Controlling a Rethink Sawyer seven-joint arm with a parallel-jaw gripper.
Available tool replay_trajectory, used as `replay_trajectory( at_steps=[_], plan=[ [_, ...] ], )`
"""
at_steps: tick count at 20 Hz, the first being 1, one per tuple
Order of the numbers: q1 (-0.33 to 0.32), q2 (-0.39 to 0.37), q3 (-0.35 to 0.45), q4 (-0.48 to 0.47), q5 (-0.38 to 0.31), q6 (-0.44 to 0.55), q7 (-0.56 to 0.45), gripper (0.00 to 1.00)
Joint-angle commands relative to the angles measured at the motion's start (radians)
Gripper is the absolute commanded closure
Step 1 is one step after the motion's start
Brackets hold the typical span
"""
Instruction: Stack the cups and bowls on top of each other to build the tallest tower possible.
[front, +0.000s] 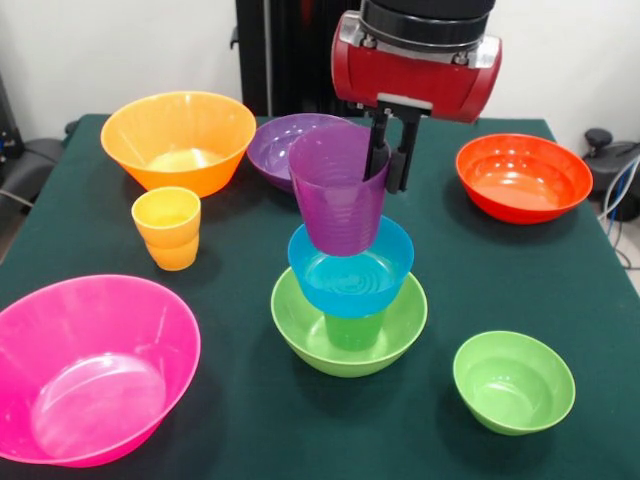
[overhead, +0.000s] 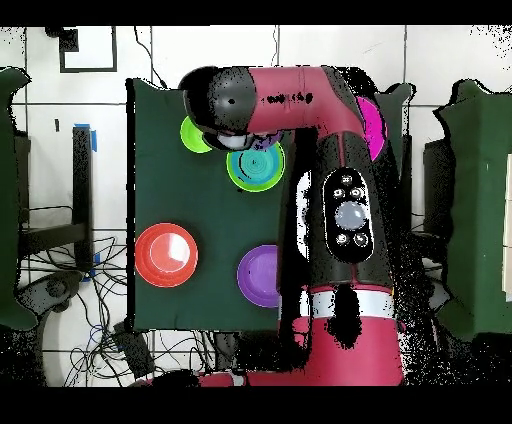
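Observation:
In the front view a tower stands mid-table: a lime-green bowl (front: 300, 335), a green cup (front: 355, 330) inside it, and a blue bowl (front: 395, 262) on the cup. A purple cup (front: 335, 200) hangs upright above the blue bowl, slightly tilted. My gripper (front: 390, 152) comes down from above and is shut on the purple cup's right rim, one finger inside and one outside. The small green bowl (front: 513, 380) lies apart at the front right. In the overhead view the arm hides the gripper and purple cup; the lime-green bowl's rim (overhead: 236, 172) shows.
A yellow-orange cup (front: 167, 228) stands left of the tower. Around it are an orange bowl (front: 178, 140), a purple bowl (front: 272, 145), a red-orange bowl (front: 523, 177) and a large pink bowl (front: 90, 370). The robot's dark pedestal (front: 285, 55) stands behind the table.

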Motion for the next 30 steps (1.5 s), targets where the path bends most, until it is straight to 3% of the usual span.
replay_trajectory(
  at_steps=[1,17,30],
  plan=[
    [-0.019,0.015,0.091,0.133,-0.052,-0.082,-0.231,1.00],
    [-0.012,-0.014,0.081,0.217,-0.030,-0.102,-0.162,1.00],
    [-0.014,0.021,0.088,0.202,-0.050,-0.149,-0.168,1.00]
  ],
)
